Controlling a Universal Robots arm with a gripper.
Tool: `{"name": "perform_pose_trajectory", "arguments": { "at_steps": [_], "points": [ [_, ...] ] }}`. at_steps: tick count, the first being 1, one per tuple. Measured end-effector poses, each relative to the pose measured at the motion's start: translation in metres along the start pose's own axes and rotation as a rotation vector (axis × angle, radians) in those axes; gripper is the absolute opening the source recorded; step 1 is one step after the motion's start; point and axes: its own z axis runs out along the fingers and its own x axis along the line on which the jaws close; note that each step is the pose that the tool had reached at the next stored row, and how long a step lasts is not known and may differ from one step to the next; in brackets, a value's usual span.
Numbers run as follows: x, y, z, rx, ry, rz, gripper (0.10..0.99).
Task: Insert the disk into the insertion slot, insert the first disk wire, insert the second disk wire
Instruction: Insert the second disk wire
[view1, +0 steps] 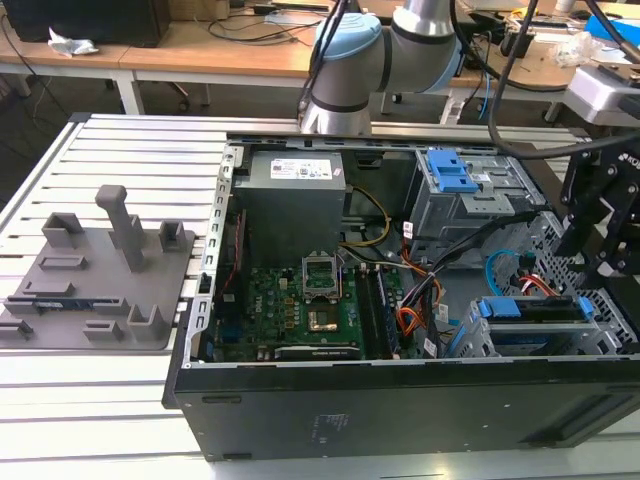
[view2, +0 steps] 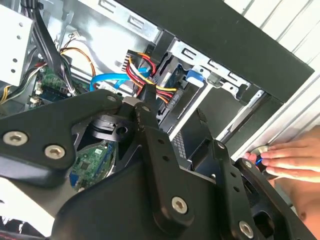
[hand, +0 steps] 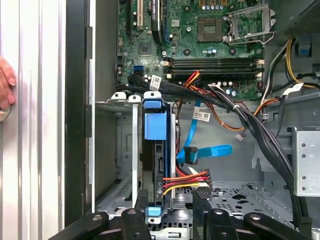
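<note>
Grey slats make up the tabletop (view1: 100, 400), and more desks stand behind it. On the tabletop lies a big black computer case (view1: 400, 410) with its side off. A grey block (view1: 100, 280) with bumps and posts sits beside the case, on the exterior view's left. A green board (view1: 290, 310) lies flat inside the case.

The arm (view1: 350, 60) reaches in from the back. Its black claw (view1: 600, 235) hangs over the end of the case on the exterior view's right, just above the disk (view1: 530, 308). The claw is part open.

The disk is in the slot (view1: 468, 340), standing on its edge. In the first wrist view the disk (hand: 152, 125) shows its blue frame between the thin metal walls of the slot (hand: 134, 145). The claw (hand: 172, 215) is very close to the disk's near end.

The red and yellow wires (hand: 187, 179) run to that same end of the disk, and their black plug hangs loose a little away from it. The blue wire (hand: 212, 151) bends close by, and its end sits just beside the disk. I cannot tell if it is pushed in.

A hand (view2: 292, 160) rests on the tabletop just outside the case.
</note>
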Motion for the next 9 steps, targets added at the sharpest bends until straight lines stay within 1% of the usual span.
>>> {"name": "perform_pose_trajectory", "arguments": {
  "at_steps": [1, 2, 4, 5, 7, 8, 9],
  "points": [
    [-0.0023, 0.0010, -0.0003, 0.002, 0.0085, 0.000, 0.482],
    [-0.0042, 0.0021, -0.0006, 0.003, 0.0146, 0.001, 0.482],
    [-0.0086, 0.0041, -0.0012, 0.004, 0.0227, 0.001, 0.482],
    [-0.0126, 0.0058, -0.0019, 0.007, 0.0280, 0.001, 0.482],
    [-0.0168, 0.0080, -0.0026, 0.009, 0.0332, 0.002, 0.482],
    [-0.0182, 0.0108, -0.0027, 0.009, 0.0381, 0.002, 0.482],
    [-0.0188, 0.0161, -0.0026, 0.009, 0.0445, 0.002, 0.482]
  ]
}}
